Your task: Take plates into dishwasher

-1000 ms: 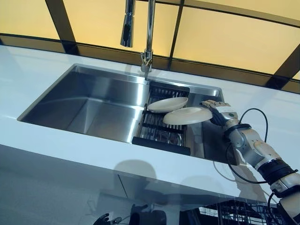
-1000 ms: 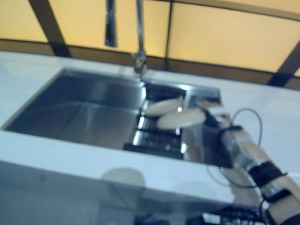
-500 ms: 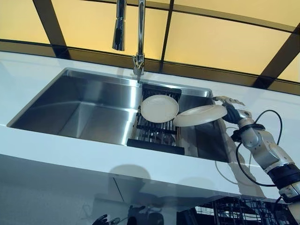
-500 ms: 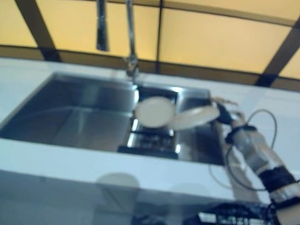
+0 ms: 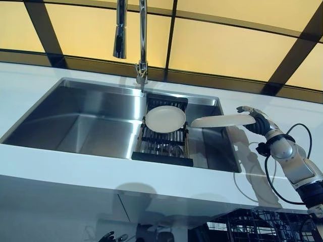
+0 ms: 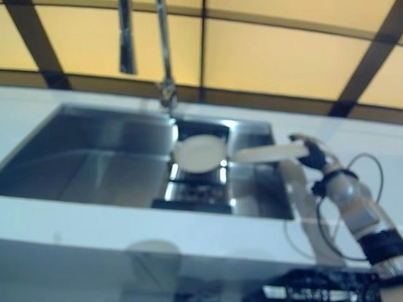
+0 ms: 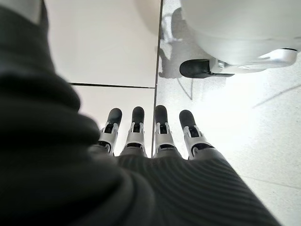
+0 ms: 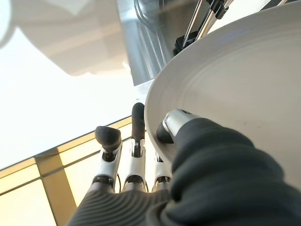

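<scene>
Here two plates show: one (image 5: 165, 119) on the sink rack (image 5: 162, 146), one (image 5: 222, 120) pinched by the right hand (image 5: 257, 122).

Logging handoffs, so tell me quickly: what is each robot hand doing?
Left robot hand: open, holding nothing.
Right robot hand: shut on a white plate.
</scene>
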You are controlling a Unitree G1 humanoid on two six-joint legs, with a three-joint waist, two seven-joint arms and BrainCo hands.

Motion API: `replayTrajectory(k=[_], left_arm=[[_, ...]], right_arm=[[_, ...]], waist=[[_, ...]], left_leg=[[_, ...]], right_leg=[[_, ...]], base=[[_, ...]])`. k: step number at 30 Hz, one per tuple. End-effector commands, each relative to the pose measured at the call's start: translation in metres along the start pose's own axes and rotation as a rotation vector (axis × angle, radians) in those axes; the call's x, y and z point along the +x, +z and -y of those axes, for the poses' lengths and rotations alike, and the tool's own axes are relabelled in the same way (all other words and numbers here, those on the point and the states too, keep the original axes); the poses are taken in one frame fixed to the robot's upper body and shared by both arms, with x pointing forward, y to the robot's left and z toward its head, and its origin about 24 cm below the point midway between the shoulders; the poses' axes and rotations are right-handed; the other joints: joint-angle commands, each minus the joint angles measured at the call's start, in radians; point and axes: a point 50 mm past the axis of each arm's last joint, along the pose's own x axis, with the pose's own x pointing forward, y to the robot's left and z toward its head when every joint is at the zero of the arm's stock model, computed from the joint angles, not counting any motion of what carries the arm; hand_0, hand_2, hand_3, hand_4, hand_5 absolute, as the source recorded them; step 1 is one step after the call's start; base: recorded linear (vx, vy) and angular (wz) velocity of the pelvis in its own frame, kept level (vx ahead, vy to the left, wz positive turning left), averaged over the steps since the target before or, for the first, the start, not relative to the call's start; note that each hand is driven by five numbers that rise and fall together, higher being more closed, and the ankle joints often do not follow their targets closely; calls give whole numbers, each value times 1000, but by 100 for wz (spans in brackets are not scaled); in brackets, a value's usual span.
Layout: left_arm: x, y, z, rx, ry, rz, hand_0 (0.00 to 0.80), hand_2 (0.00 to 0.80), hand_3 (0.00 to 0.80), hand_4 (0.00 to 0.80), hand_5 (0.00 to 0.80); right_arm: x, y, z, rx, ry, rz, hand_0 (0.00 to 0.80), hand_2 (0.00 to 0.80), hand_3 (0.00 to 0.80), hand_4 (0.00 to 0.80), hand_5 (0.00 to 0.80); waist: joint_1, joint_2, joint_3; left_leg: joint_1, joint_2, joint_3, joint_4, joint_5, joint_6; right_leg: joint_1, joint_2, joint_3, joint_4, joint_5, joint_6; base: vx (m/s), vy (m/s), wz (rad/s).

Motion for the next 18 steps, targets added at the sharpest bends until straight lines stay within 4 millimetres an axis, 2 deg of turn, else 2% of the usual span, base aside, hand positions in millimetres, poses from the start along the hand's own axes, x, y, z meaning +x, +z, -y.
replayTrajectory(k=[1,8,13,18], left_arm=[[2,-2,10,18,-22,-12,0,0,0,0,0],[2,-2,9,16,-17,-11,0,0,0,0,0],[2,-1,6,20,-16,-13,0,0,0,0,0],[2,-1,7,29,-20,-12,0,0,0,0,0]], right_arm=[[3,11,25,67,-106,39,800,800,800,800,800],[-1,-11,33,184,-92,-95,800,800,800,800,800],[-7,-33,40,343,-99,-205,800,800,800,800,800],[-16,-49,49,400,-111,-268,800,800,800,800,800]], waist=[[16,-6,-50],[7,-11,-52],[-10,-15,-52],[-26,-18,-52]], left_leg=[[75,7,54,3,-148,42],[79,9,66,3,-150,41],[85,12,83,3,-154,41],[89,14,98,3,-158,42]], right_leg=[[-16,-5,68,21,-6,36],[-13,-4,74,20,-3,36],[-15,-1,89,24,1,37],[-19,4,110,25,7,39]], base=[[0,0,0],[0,0,0],[-2,1,-1],[-4,3,-15]])
